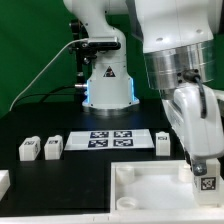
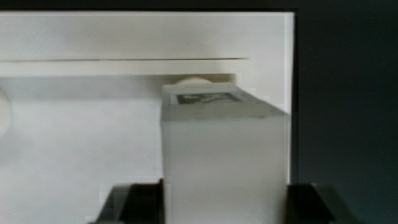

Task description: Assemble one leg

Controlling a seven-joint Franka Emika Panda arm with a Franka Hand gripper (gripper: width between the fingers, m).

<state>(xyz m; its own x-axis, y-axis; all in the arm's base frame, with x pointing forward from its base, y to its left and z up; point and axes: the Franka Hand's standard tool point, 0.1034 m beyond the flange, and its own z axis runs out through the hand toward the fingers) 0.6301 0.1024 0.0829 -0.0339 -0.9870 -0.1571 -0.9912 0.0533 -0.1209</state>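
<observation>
My gripper (image 1: 203, 168) is shut on a leg (image 1: 207, 182), a small white block with a black-and-white tag. It holds the leg over the right near corner of the large white tabletop (image 1: 145, 192). In the wrist view the leg (image 2: 222, 140) runs between the two dark fingers (image 2: 135, 203), with its tagged end at a small socket near the tabletop's (image 2: 89, 60) edge. I cannot tell whether the leg touches the socket. Three more legs lie on the black table: two on the exterior view's left (image 1: 28, 148) (image 1: 53, 146) and one right of the marker board (image 1: 163, 143).
The marker board (image 1: 110, 138) lies flat on the table behind the tabletop. The robot base (image 1: 108, 85) stands behind it. A white part (image 1: 3, 182) shows at the exterior view's left edge.
</observation>
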